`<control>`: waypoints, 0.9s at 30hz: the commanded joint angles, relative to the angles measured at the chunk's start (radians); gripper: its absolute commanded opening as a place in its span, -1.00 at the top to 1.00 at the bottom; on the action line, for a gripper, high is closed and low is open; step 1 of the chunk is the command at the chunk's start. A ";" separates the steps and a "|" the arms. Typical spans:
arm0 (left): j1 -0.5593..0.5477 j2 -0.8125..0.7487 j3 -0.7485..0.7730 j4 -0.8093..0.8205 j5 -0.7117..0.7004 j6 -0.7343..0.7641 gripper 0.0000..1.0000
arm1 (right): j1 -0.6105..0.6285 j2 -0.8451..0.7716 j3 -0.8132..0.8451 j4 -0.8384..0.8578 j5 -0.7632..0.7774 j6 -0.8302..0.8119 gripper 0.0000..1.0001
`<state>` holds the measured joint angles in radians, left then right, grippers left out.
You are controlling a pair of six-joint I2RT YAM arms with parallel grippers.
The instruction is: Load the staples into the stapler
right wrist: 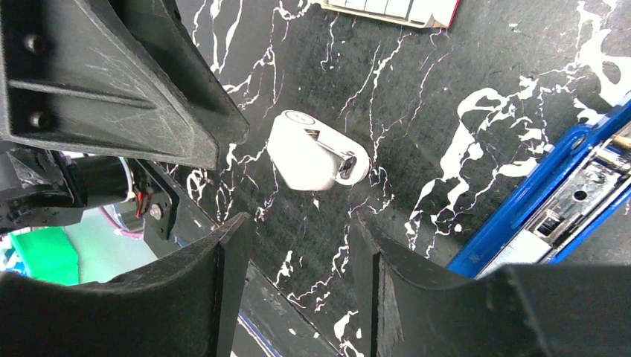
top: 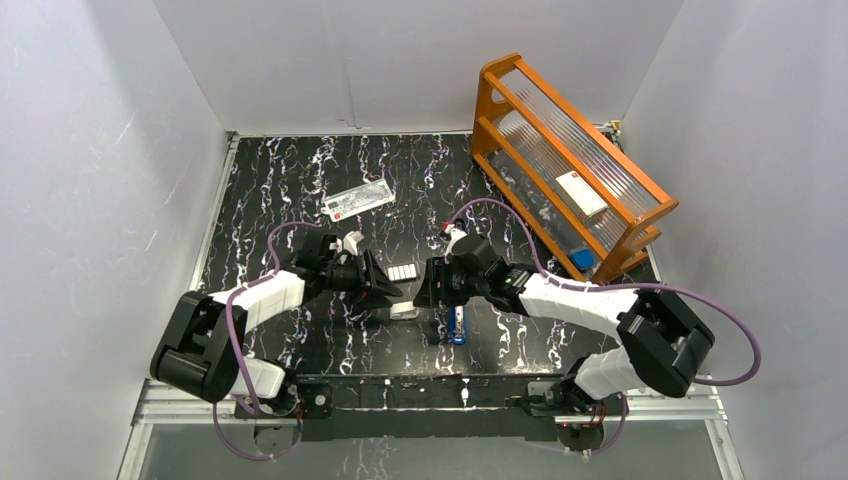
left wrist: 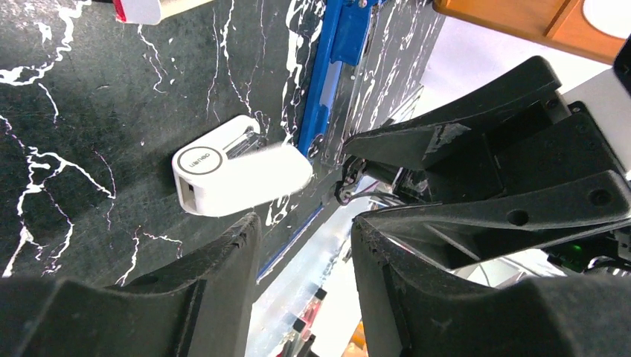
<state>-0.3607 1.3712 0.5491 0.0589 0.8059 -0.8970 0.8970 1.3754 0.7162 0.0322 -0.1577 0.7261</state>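
Observation:
The staples (top: 402, 271) are a flat grey segmented rectangle on the black marble table, between and just beyond my two grippers; the top edge of the right wrist view cuts them off (right wrist: 387, 9). The blue stapler (top: 457, 325) lies near the front edge under my right wrist, its silver inner rail showing (right wrist: 551, 208); it also shows in the left wrist view (left wrist: 331, 74). My left gripper (top: 388, 290) (left wrist: 305, 223) is open and empty. My right gripper (top: 425, 285) (right wrist: 301, 223) is open and empty. They face each other low over the table.
A small white-silver oblong gadget (top: 403, 311) (left wrist: 238, 175) (right wrist: 316, 160) lies between the grippers. A flat clear packet (top: 358, 200) lies further back. An orange rack (top: 570, 160) stands at the back right.

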 commanded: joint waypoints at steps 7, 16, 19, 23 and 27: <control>-0.032 -0.013 0.013 0.002 -0.097 -0.019 0.03 | -0.003 0.039 0.072 0.015 -0.041 -0.037 -0.26; -0.058 -0.023 0.047 -0.131 -0.222 0.071 0.01 | -0.003 0.173 0.175 -0.108 0.015 -0.032 0.01; -0.073 -0.009 0.051 -0.158 -0.246 0.099 -0.05 | -0.003 0.197 0.181 -0.114 0.008 -0.028 0.11; -0.092 0.019 0.055 -0.149 -0.232 0.107 -0.11 | -0.004 0.235 0.189 -0.143 -0.014 -0.030 0.24; -0.109 0.036 0.051 -0.143 -0.222 0.117 -0.11 | -0.003 0.249 0.177 -0.148 -0.045 -0.035 0.26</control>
<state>-0.4511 1.3922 0.5716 -0.0624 0.5831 -0.8131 0.8967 1.6112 0.8726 -0.0860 -0.1780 0.7025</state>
